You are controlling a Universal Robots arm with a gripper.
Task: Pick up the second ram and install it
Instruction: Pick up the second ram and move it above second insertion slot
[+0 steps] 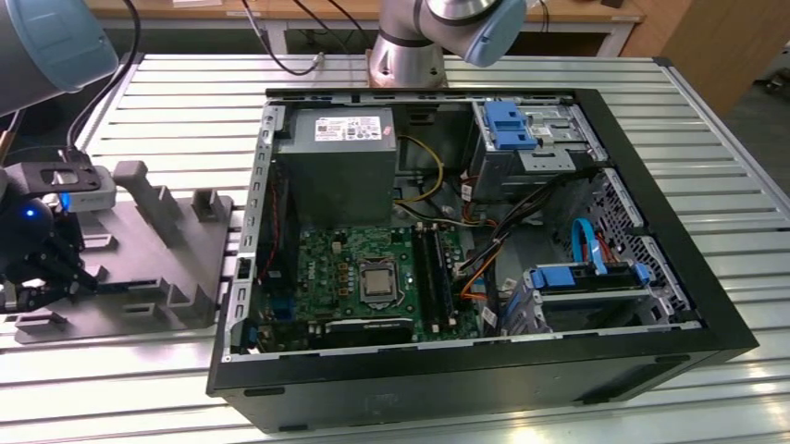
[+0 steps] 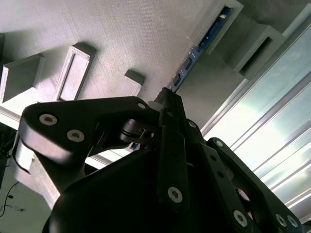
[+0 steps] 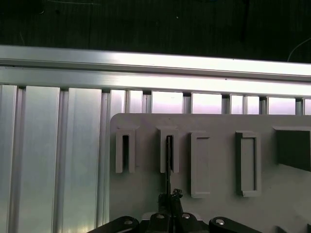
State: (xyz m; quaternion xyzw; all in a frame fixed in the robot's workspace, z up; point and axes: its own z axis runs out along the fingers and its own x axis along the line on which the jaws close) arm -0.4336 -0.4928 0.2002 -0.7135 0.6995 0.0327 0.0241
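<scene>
**rigwatcher:** What does your arm look like on cam?

**me:** From my end the arm is the usual fat silver-grey tube joints with pale blue end caps. The tool is all matte black, with chunky rounded linkage plates pinned by shiny round screws.

**rigwatcher:** Any lights on it?

**me:** Yeah, in the exterior view I can see a small blue light glowing on the black wrist bit. There's a grey boxy block mounted just above it.

The tray is grey, the ribbed table silver, the case black, the motherboard green (drive caddies blue), the gripper black, the second ram blue-edged.
</scene>
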